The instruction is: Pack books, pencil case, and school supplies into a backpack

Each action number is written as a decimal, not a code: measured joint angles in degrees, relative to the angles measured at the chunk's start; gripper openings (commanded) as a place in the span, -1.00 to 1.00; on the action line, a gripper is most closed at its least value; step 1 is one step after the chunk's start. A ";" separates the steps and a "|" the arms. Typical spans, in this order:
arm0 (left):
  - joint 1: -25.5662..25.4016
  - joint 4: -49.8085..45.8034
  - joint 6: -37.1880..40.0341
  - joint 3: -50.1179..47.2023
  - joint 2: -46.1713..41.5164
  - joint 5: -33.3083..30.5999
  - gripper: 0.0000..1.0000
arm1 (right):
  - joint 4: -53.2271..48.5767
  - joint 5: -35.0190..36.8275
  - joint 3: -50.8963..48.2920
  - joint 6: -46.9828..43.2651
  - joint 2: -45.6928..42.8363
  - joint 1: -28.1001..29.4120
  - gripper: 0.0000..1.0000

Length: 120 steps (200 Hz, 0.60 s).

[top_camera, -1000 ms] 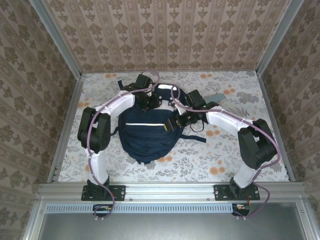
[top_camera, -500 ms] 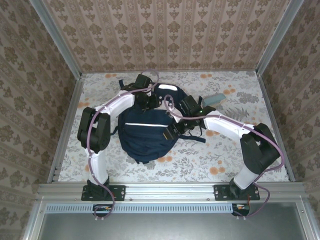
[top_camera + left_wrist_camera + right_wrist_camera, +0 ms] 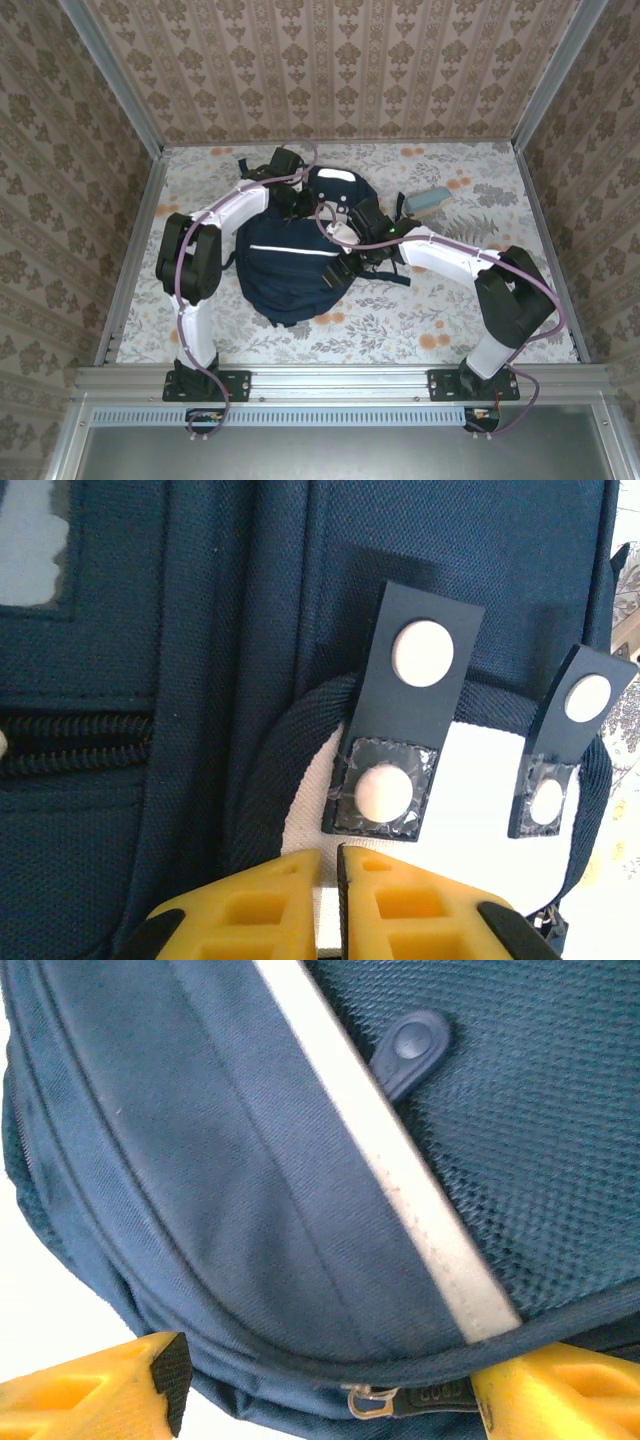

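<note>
The navy backpack [image 3: 292, 268] lies flat mid-table, a white stripe across its front. In the left wrist view my left gripper [image 3: 338, 854] is shut on a thin white tab of the backpack [image 3: 470, 810], just below two dark straps with white snaps [image 3: 383, 792]. In the top view that gripper [image 3: 296, 205] sits at the bag's far end. My right gripper [image 3: 339, 267] is at the bag's right side. In the right wrist view it [image 3: 330, 1400] stands open, its yellow fingers [image 3: 100, 1385] astride the bag's edge, where a silver zipper pull [image 3: 372, 1400] shows. A grey-blue pencil case [image 3: 427, 200] lies at the back right. The books are out of view.
The floral tablecloth [image 3: 450, 310] is bare to the right and front of the bag. Patterned walls enclose the table on three sides, with metal rails [image 3: 130, 255] along its edges. Dark straps [image 3: 392, 277] trail from the bag's right side.
My right arm has swung left and nearer along the bag's right side, uncovering the pencil case, and its jaws have narrowed slightly. The left gripper has kept its hold.
</note>
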 measured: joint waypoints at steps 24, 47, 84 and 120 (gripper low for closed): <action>0.83 0.02 0.00 0.66 0.35 1.01 -0.70 | -0.07 -5.33 -4.24 2.23 -2.93 1.79 0.41; 1.44 0.13 0.02 1.05 0.46 1.22 -0.64 | 0.13 -7.89 -7.74 5.46 -7.02 2.69 0.37; 1.49 0.44 0.00 0.96 -0.50 1.16 -0.34 | 3.63 -1.77 -8.33 13.22 -12.79 -0.04 0.40; 1.44 0.07 -0.26 -4.24 -7.93 -1.70 -0.07 | 6.36 5.25 -8.11 23.21 -13.62 -4.87 0.40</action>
